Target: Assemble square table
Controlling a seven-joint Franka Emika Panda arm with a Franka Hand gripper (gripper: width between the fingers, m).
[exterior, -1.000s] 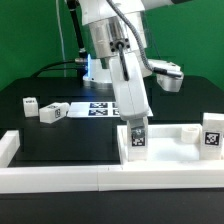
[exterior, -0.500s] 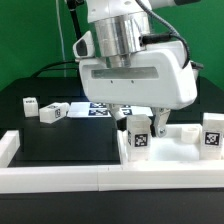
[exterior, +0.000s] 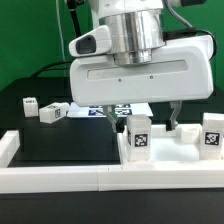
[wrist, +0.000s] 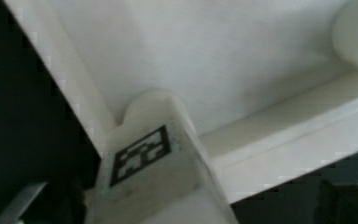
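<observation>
The white square tabletop slab [exterior: 170, 152] lies at the exterior view's right, against the low wall. One white tagged leg [exterior: 139, 136] stands upright on it. My gripper [exterior: 141, 118] hangs over this leg, open, with a finger [exterior: 108, 116] on either side and clear of it. The wrist view shows the leg [wrist: 149, 155] and the slab [wrist: 247, 60] from close above. A second leg [exterior: 211, 134] stands at the slab's right end. Two more legs [exterior: 29, 104] [exterior: 52, 113] lie on the black table at the left.
The long white border wall [exterior: 90, 178] runs along the front, with a side wall running back at the left [exterior: 8, 148]. The marker board [exterior: 100, 108] lies flat behind the gripper. A green backdrop stands behind the table.
The hand has turned about its upright axis, from edge-on to broadside. Its fingers, close on the standing leg a second ago, are now spread wide of it. The leg stays upright.
</observation>
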